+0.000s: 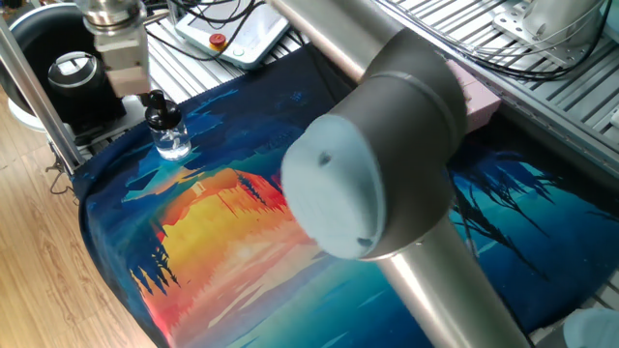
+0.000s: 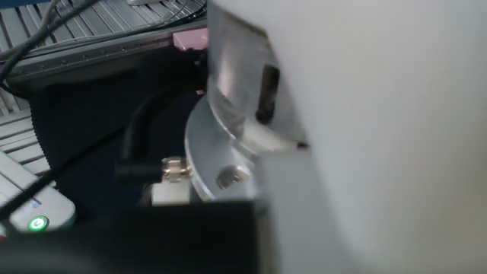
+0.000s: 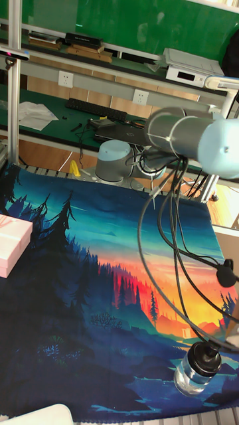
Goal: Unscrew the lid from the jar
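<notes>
Small clear glass jar (image 1: 173,143) upright on painted cloth (image 1: 242,222), black rounded lid (image 1: 160,114) on, two-finger gripper (image 1: 127,82) beside it, finger state unclear

Table (image 3: 40,372) with a painted sunset-forest mat (image 3: 119,265) over it
The jar (image 3: 192,378) sits on the mat, pink gift box (image 3: 12,246) well across from the jar

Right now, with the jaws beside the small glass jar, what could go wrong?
The small clear glass jar stands loose on the painted cloth near its edge, so an off-centre push could tip it off. Nothing holds it, so it may turn together with the small black screw lid. The black cables hang close above it and might catch.
</notes>
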`<state>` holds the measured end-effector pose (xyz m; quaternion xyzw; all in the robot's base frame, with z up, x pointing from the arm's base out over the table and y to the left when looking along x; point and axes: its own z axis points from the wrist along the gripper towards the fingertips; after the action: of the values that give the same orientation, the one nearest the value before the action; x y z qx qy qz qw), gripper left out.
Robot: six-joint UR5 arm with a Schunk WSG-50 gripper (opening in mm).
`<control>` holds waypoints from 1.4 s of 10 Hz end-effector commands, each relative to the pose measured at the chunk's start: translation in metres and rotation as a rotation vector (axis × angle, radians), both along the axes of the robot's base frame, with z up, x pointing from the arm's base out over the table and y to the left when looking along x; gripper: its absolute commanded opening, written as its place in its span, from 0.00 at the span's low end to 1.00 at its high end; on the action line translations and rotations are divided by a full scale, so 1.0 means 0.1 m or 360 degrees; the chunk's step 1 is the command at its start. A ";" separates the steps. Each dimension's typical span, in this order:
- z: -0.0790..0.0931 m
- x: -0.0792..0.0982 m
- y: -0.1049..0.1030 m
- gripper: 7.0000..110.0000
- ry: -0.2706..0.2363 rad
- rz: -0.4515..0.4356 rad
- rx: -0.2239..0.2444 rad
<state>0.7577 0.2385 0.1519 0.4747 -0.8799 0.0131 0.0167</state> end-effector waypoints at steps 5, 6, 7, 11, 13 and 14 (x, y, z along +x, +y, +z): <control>-0.11 -0.03 0.04 0.36 -0.0020 -0.0400 0.0138; -0.13 -0.05 0.03 0.36 -0.0030 -0.0415 0.0151; -0.12 -0.05 -0.02 0.36 -0.0044 -0.0439 0.0119; -0.03 -0.11 -0.03 0.36 -0.0076 -0.0548 0.0124; 0.01 -0.11 -0.09 0.36 -0.0099 -0.0531 0.0140; 0.00 -0.07 -0.08 0.36 -0.0106 -0.0554 0.0157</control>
<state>0.7499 0.2306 0.1482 0.3250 -0.9454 -0.0070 -0.0224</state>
